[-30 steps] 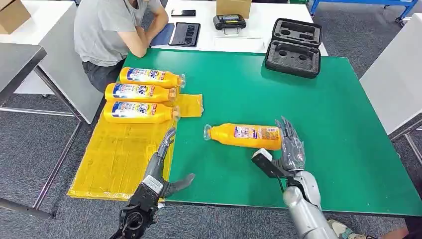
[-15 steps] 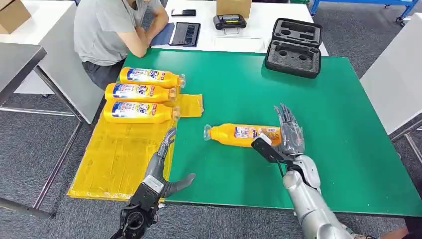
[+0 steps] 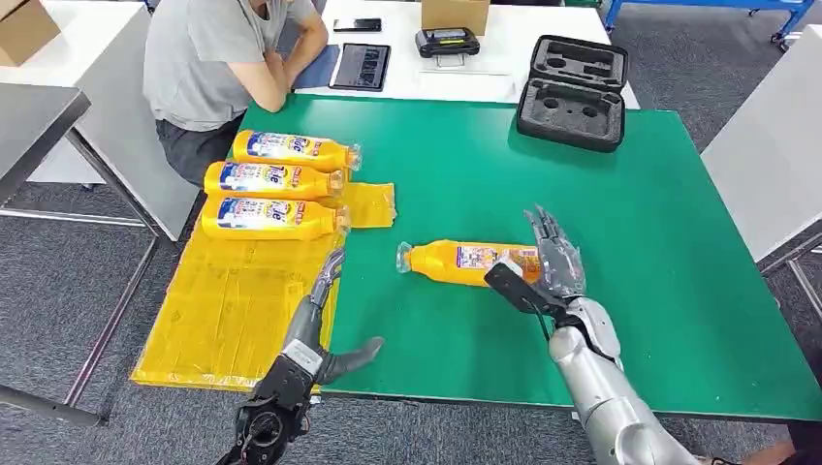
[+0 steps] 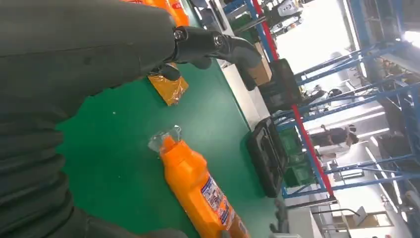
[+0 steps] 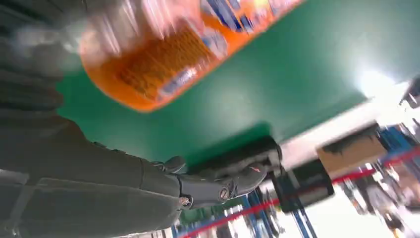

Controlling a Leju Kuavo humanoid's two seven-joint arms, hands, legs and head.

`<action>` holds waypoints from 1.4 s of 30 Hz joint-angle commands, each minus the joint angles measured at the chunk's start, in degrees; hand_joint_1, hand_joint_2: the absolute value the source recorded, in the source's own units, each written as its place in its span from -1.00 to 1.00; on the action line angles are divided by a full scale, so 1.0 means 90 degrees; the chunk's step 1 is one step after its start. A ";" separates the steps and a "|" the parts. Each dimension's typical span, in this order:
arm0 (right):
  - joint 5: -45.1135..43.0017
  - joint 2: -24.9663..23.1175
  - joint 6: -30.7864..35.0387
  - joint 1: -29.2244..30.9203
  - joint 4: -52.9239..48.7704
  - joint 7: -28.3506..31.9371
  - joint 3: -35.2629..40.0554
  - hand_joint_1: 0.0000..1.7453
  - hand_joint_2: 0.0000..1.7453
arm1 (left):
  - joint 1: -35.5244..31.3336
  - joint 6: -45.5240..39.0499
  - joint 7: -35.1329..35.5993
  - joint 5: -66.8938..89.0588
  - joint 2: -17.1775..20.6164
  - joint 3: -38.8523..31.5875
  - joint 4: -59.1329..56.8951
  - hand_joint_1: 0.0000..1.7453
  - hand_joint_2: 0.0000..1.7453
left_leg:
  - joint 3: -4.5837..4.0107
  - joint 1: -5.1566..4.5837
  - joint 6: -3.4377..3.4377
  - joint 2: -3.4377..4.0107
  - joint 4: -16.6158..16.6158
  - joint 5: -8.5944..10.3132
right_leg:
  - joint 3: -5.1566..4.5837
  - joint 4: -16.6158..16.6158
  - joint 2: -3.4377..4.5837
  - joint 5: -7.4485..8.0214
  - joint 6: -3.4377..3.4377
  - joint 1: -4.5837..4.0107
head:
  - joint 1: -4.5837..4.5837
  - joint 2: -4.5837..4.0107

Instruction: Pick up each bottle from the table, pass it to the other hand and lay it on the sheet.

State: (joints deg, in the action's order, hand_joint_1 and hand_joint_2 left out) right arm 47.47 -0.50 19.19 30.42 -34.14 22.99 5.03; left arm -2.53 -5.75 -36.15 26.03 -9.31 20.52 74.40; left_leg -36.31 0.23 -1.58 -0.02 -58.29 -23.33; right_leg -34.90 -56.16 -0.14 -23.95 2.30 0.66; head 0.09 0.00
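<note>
One orange bottle point(image 3: 465, 262) lies on its side on the green table point(image 3: 640, 194), cap end toward the sheet. My right hand point(image 3: 548, 271) is spread open at the bottle's base end, fingers above it and thumb in front, with no grip on it. The right wrist view shows the bottle point(image 5: 188, 59) blurred and very close to the hand point(image 5: 148, 183). My left hand point(image 3: 315, 320) hovers open over the edge of the yellow sheet point(image 3: 233, 300), holding nothing. Three more orange bottles point(image 3: 276, 179) lie side by side at the sheet's far end. In the left wrist view the lone bottle point(image 4: 198, 188) lies beyond my left hand point(image 4: 99, 64).
A person in a grey shirt point(image 3: 223, 58) sits at the table's far left corner. An open black case point(image 3: 572, 92) rests at the table's far edge. A white table behind holds a tablet point(image 3: 361, 66) and a cardboard box point(image 3: 454, 15).
My right hand has moved forward and left, closing in over the base end of the lone bottle. The left hand and the bottles have stayed put.
</note>
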 commanded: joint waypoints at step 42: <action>0.1124 0.0210 -0.1746 0.0973 0.1731 -0.1338 0.0836 -1.00 1.00 | -0.0387 0.0093 0.0071 0.0187 -0.0032 -0.0103 -0.0611 -1.00 1.00 | 0.0044 0.0000 0.0008 -0.0003 0.0007 -0.0012 | 0.0042 0.0006 -0.0004 -0.0014 -0.0009 -0.0001 | 0.0002 0.0000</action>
State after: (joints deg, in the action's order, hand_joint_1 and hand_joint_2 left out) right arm 58.62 0.63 9.05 36.30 -24.74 10.73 11.21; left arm -2.98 -5.40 -35.63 27.61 -9.62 19.91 73.59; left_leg -36.29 0.23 -1.58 0.00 -58.29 -23.33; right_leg -34.89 -56.16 -0.13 -23.95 2.30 0.65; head 0.11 0.00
